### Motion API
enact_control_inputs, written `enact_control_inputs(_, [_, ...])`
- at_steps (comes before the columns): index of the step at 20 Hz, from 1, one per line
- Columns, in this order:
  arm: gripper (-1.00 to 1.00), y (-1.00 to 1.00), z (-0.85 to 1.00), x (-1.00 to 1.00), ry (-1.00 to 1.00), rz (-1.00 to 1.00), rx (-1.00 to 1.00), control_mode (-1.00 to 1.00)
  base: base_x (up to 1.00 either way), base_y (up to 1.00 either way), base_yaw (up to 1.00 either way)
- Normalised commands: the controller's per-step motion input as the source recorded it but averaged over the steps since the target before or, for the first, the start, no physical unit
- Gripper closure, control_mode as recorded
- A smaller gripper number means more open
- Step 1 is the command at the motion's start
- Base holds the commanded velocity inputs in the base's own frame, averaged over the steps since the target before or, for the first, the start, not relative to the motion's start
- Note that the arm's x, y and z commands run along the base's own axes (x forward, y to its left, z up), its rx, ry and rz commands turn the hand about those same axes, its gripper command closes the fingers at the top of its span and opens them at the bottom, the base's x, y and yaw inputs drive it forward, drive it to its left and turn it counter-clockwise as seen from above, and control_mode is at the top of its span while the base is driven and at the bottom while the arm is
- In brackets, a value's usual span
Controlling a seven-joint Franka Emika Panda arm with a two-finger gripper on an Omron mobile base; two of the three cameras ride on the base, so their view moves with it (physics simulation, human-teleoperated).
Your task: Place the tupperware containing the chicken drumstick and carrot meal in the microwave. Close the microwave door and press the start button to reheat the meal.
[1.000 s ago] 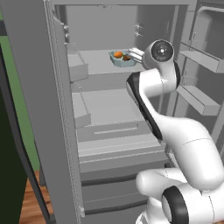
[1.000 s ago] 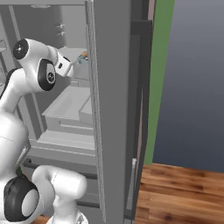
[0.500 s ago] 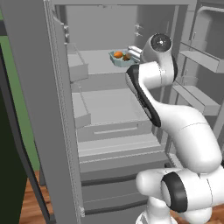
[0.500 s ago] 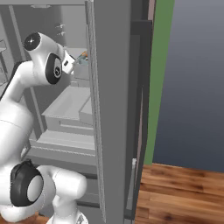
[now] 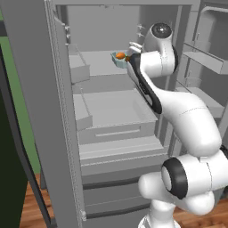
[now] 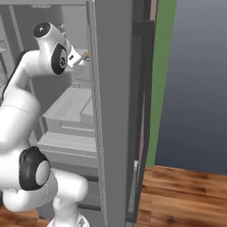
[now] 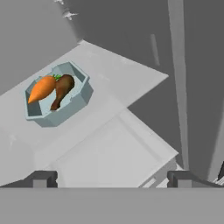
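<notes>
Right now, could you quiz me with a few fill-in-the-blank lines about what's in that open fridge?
1. The tupperware sits on a fridge ____.
2. Beside the brown chicken drumstick lies an orange ____.
3. The pincer hangs away from the tray, its jaws ____.

Missing words: shelf; carrot; open

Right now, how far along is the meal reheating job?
Done: the fridge stands open and the arm has reached the upper shelf. In hand: nothing; the open pincer hovers short of the pale blue-grey tupperware tray, where the orange carrot and the brown chicken drumstick lie. Left: grasping, carrying it to the microwave, closing its door, pressing start.
</notes>
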Motion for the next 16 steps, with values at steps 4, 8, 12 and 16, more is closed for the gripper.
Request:
enact_control_inputs(4, [-1.0,0.04,-0.21,0.26,0.0,0.0,0.0,-1.0,0.0,0.0,0.0])
enact_control_inputs(8, [-1.0,0.08,-0.19,0.31,0.01,0.0,0.0,-1.0,0.0,0.0,0.0])
enact_control_inputs(12, [-1.0,0.15,-0.19,0.38,0.02,0.0,0.0,-1.0,0.0,0.0,0.0])
enact_control_inputs(16, [-1.0,0.11,-0.07,0.39,0.01,0.0,0.0,-1.0,0.0,0.0,0.0])
